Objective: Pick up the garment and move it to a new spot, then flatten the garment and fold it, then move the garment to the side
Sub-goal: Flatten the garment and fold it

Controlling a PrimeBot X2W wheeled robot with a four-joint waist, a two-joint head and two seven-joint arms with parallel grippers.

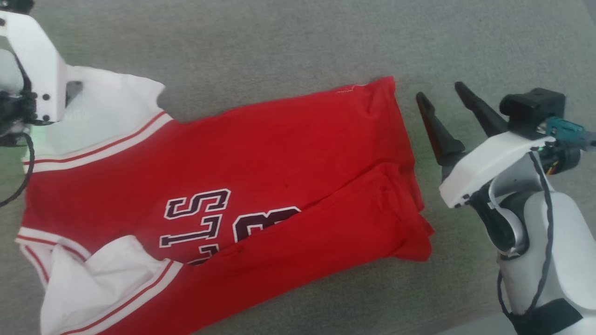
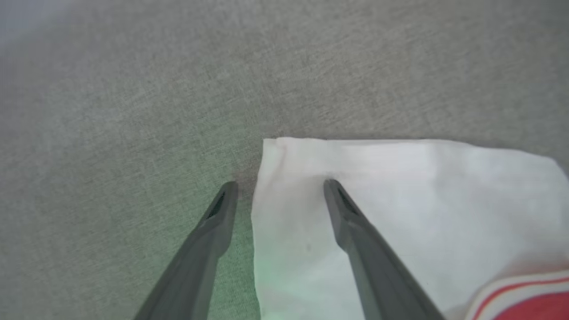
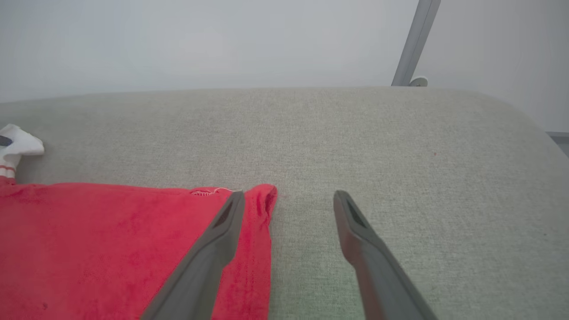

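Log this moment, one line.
garment: on grey surface | left claw: open over white sleeve | right claw: open at hem corner

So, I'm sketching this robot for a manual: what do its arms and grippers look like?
Left gripper and right gripper: two long, dark, tapered fingers each. Behind the right: white shell, black block, teal plug, black cable. The left arm has a white bracket.

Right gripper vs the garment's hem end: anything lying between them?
No. In the head view a bare strip of grey fabric surface separates the open right gripper from the garment; nothing lies on it.
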